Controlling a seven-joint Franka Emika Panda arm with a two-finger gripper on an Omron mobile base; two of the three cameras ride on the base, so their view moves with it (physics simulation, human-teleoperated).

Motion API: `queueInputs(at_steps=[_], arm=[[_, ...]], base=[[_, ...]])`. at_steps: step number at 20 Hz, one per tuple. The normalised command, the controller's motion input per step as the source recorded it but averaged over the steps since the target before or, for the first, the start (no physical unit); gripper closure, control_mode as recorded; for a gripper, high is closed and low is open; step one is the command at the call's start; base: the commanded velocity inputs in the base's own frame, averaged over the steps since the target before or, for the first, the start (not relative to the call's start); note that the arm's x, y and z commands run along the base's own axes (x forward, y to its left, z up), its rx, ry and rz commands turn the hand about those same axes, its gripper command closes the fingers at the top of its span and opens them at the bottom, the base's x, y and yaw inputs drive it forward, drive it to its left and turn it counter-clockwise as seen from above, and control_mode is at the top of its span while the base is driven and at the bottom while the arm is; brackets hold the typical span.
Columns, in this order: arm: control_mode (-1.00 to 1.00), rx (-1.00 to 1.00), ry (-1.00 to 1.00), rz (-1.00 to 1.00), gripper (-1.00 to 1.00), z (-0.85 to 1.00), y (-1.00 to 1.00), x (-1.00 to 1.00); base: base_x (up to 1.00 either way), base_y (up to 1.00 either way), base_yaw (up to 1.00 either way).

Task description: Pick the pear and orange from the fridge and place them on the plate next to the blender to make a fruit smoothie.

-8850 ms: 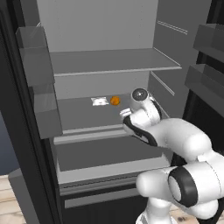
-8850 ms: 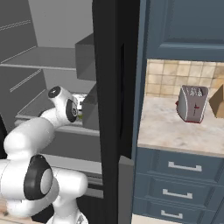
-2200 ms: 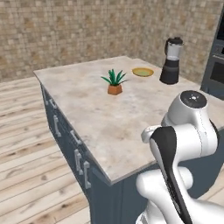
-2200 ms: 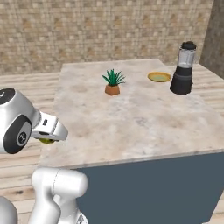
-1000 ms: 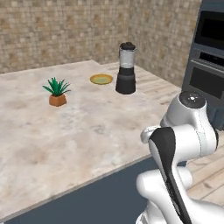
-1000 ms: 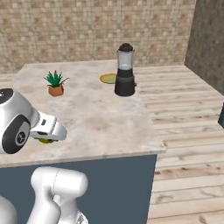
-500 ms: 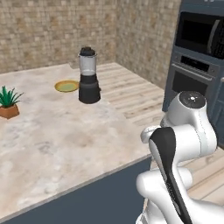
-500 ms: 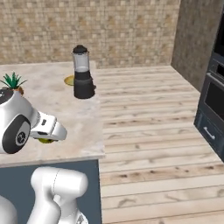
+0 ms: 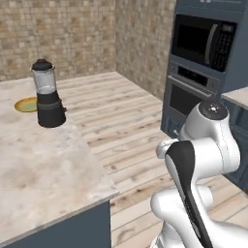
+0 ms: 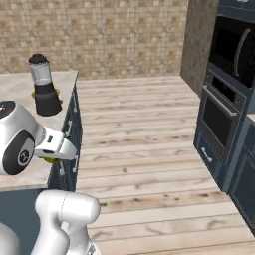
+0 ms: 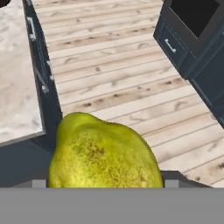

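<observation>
We see the pincer [image 10: 51,158] closed on the pear [image 11: 104,155], which swells up large at the bottom of the hand view, yellow-green and speckled with brown; its narrower end points up and a little left in that view, so its long axis runs roughly across the pincer's line of sight, though the lower end is cut off and we cannot tell how far it reaches. In the right base view only a sliver of the pear [image 10: 49,160] peeks out below the white hand, held in the air near the end of the table [image 10: 20,84], above the floor beside it. Beyond the fruit in the hand view lie the pale marbled table [image 11: 17,78] with its dark blue side and drawer handles on the left, the light wooden floor [image 11: 122,74] in the middle, and dark blue cabinets at the right. In the left base view, on the table, the blender [image 9: 47,94] stands upright with its clear jar and black lid, and the plate [image 9: 26,104] lies flat just beside it on the far left. In the right base view the blender [image 10: 43,85] hides most of the plate. Across the floor stands the dark wall oven [image 9: 203,63].
</observation>
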Motion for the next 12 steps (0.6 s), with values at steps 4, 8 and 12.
queueInputs(at_steps=[4,8,12], arm=[[1.0,0.0,0.0,0.0,1.0,0.0,0.0,0.0],[1.0,0.0,0.0,0.0,1.0,0.0,0.0,0.0],[1.0,0.0,0.0,0.0,1.0,0.0,0.0,0.0]], base=[[0.97,-0.97,0.23],[1.0,-0.68,0.41],[1.0,-0.77,0.4]])
